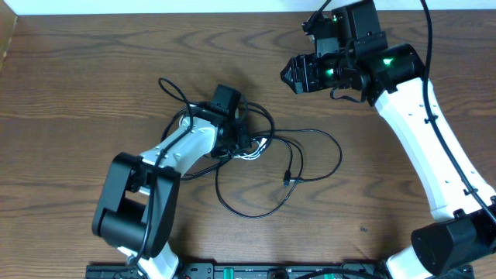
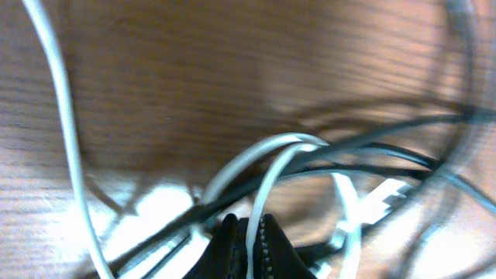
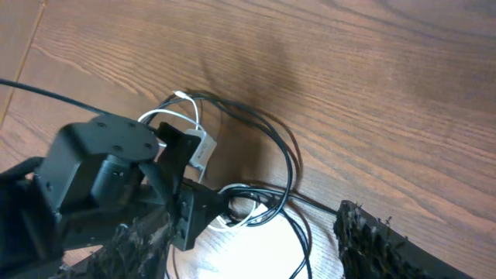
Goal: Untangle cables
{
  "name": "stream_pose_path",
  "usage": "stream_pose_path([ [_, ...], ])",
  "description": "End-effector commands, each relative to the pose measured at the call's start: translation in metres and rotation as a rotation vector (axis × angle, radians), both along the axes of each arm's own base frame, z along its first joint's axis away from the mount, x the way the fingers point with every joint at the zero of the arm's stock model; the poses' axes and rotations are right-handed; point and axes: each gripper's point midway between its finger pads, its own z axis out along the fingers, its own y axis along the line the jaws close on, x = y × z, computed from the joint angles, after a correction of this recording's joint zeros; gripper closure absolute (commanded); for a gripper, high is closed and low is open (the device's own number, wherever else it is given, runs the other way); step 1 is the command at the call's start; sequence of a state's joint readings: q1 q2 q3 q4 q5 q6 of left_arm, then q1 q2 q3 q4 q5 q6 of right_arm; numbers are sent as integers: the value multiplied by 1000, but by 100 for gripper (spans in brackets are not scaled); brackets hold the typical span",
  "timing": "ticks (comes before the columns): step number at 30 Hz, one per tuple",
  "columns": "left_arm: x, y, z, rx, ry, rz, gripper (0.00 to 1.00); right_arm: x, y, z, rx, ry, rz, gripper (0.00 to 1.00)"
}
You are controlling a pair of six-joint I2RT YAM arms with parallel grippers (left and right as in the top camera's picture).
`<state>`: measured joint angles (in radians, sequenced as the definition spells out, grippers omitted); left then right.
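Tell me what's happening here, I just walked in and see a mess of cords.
The left gripper is shut on the white cable, pinching a loop of it inside the knot where it crosses the black cables, mid-table. The right gripper hangs open above the table just right of its middle, holding nothing. Nothing is separated yet.

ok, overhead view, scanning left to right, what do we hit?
Left arm's base → left gripper, shut on the white cable → black cable's plug end → right arm's base. Skipped the right gripper: same column as the plug.
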<state>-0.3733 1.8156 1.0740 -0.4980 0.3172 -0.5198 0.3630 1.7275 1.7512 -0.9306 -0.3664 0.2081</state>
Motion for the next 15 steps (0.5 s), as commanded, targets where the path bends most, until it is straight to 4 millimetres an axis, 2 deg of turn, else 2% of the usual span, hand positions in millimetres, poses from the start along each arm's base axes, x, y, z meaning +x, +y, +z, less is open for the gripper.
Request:
stream_pose_path([
  [1, 23, -25, 78, -152, -184, -68, 93, 2, 0, -3, -3, 5, -3, 34],
  [3, 27, -33, 109, -214, -260, -90, 93, 2, 0, -3, -2, 4, -2, 34],
  [5, 28, -43, 150, -302, -374, -130, 92, 1, 3, -3, -2, 2, 3, 34],
  [9, 26, -50, 222, -411, -584, -173, 93, 0, 14, -5, 0, -2, 28, 33],
  [15, 19, -47, 281, -468, -766, -188, 93, 0, 24, -14, 10, 18, 54, 34],
])
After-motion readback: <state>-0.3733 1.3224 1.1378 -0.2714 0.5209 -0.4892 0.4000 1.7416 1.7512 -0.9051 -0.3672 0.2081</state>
